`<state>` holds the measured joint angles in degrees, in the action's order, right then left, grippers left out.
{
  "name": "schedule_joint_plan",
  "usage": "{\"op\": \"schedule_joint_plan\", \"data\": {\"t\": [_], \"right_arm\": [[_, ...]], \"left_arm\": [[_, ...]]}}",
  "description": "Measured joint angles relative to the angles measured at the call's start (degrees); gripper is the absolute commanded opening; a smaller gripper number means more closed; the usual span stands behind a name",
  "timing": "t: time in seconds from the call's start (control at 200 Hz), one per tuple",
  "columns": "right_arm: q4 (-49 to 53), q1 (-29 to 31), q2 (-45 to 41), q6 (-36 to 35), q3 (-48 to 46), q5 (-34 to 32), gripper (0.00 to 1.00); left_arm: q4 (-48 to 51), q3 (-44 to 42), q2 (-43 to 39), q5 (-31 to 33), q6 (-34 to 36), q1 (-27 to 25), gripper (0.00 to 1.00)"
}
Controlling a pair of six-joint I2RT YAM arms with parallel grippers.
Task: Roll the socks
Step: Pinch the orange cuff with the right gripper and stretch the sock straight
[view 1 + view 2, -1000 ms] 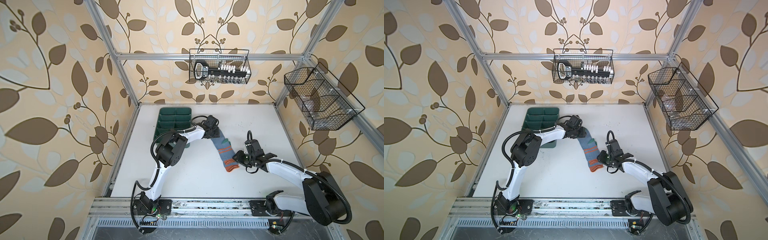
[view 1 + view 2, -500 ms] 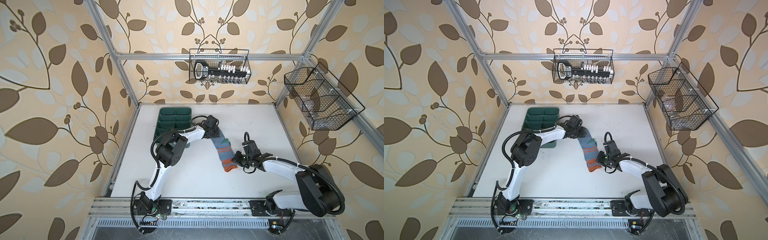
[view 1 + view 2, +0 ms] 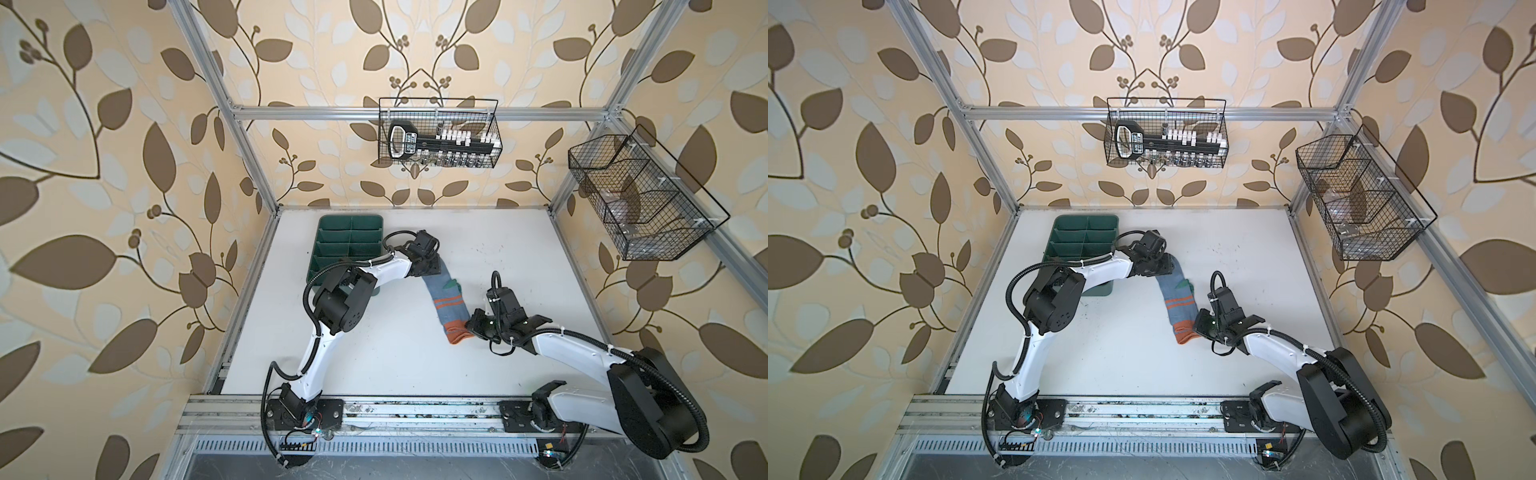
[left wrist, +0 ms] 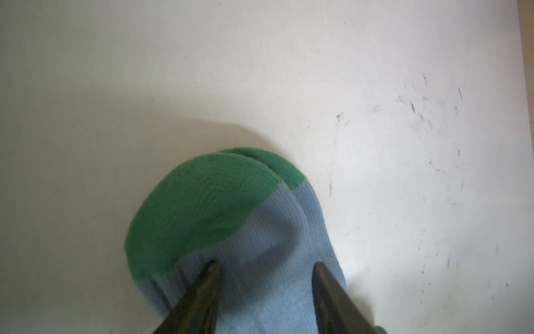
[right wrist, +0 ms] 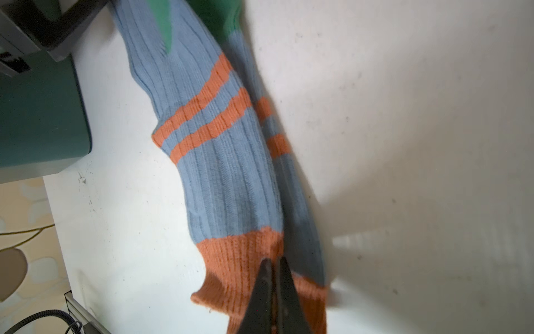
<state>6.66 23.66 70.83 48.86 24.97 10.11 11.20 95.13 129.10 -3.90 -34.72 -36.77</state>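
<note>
Grey-blue socks [image 3: 446,297] [image 3: 1179,299] with orange stripes lie stacked, running diagonally across the white table. Their green toes [image 4: 199,205] overlap at the far end. There my left gripper [image 3: 430,266] [image 3: 1163,266] [image 4: 267,267] stands over them, open, with both fingertips [image 4: 212,270] resting on the blue fabric. At the near end my right gripper [image 3: 469,328] [image 3: 1198,328] [image 5: 273,261] is shut on the orange cuff [image 5: 237,260], a thin fold of knit pinched between its fingers. A second cuff layer shows underneath.
A green divided tray [image 3: 349,217] [image 3: 1084,217] [image 5: 37,115] stands at the back left, right behind my left arm. On the back wall hangs a wire basket [image 3: 438,137], and another wire basket [image 3: 640,199] hangs on the right wall. A metal rail runs along the table's front edge.
My right gripper has slid a little leftward onto the cuff and closed on it. The left gripper stays where it was, but the socks' cuff end has shifted slightly left.
</note>
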Motion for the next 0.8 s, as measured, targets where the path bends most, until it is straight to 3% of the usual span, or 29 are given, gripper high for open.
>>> {"op": "schedule_joint_plan", "data": {"t": [0.8], "right_arm": [[1.27, 0.50, -6.32, 1.68, -5.27, -1.18, 0.00]], "left_arm": [[0.57, 1.77, 1.05, 0.02, 0.00, 0.00, 0.55]]}}
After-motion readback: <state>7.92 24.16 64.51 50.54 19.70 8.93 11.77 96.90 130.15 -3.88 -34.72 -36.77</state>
